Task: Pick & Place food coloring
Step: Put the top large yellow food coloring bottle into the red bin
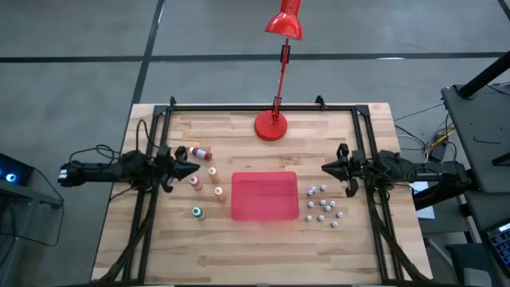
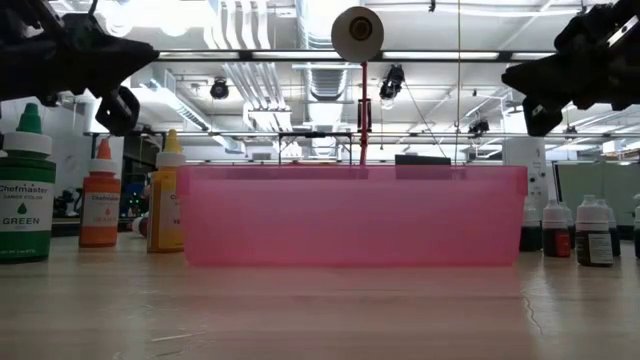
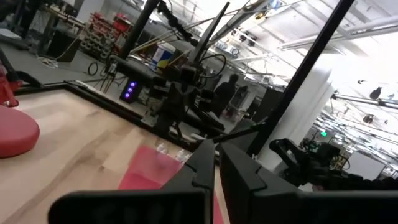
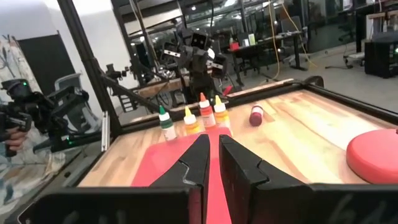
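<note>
Several tiny food coloring bottles stand upright on the wood left of the red tray [image 1: 264, 196]: green cap [image 1: 198, 212], yellow [image 1: 219, 191], orange [image 1: 194, 181] and another [image 1: 213, 171]. A red-capped one [image 1: 199, 152] lies on its side farther back. The right wrist view shows the standing bottles [image 4: 186, 121] beyond the tray. My left gripper [image 1: 195, 168] hangs shut above the table, level, pointing at the tray, just beside the bottles and touching none. My right gripper [image 1: 325, 168] hangs shut at the tray's other side, pointing left, with nothing between its fingers [image 4: 214, 146].
Small dark bottles with white caps stand scattered right of the tray. A red lamp stands on its round base [image 1: 271, 126] at the table's far middle. Black frame rails [image 1: 263, 108] run along the far, left and right edges. Bare wood lies near the front edge.
</note>
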Tool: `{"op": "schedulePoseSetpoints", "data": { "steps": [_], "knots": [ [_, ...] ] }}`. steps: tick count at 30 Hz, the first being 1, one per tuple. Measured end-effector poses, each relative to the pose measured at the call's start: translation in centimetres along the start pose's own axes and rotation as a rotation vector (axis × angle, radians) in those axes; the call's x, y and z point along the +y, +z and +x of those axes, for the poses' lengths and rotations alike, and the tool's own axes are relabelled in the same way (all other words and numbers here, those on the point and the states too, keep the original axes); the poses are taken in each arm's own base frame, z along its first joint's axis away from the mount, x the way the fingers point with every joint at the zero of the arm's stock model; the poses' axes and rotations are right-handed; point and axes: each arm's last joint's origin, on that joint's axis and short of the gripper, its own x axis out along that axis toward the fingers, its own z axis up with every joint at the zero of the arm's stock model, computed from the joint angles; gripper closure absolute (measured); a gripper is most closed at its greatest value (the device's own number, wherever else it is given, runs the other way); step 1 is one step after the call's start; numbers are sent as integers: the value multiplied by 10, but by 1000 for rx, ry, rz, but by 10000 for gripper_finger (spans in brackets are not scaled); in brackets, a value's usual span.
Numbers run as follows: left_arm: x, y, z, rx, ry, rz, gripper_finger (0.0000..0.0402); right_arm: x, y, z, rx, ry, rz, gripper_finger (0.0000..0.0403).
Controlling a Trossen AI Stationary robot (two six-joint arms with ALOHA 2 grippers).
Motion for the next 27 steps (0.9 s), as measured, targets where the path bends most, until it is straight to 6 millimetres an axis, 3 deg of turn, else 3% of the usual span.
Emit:
{"op": "schedulePoseSetpoints", "data": {
  "steps": [5, 17, 27],
  "knots": [
    [-3, 6, 0, -68, -14, -39, 402, 2, 6, 0, -62, 19, 3, 374],
    [-11, 21, -3, -229, -100, -26, 402, 11, 36, -8, -389, 113, -14, 374],
    [-17, 30, -6, -320, -155, -28, 402, 13, 43, -11, -462, 137, -7, 374]
  ]
}}
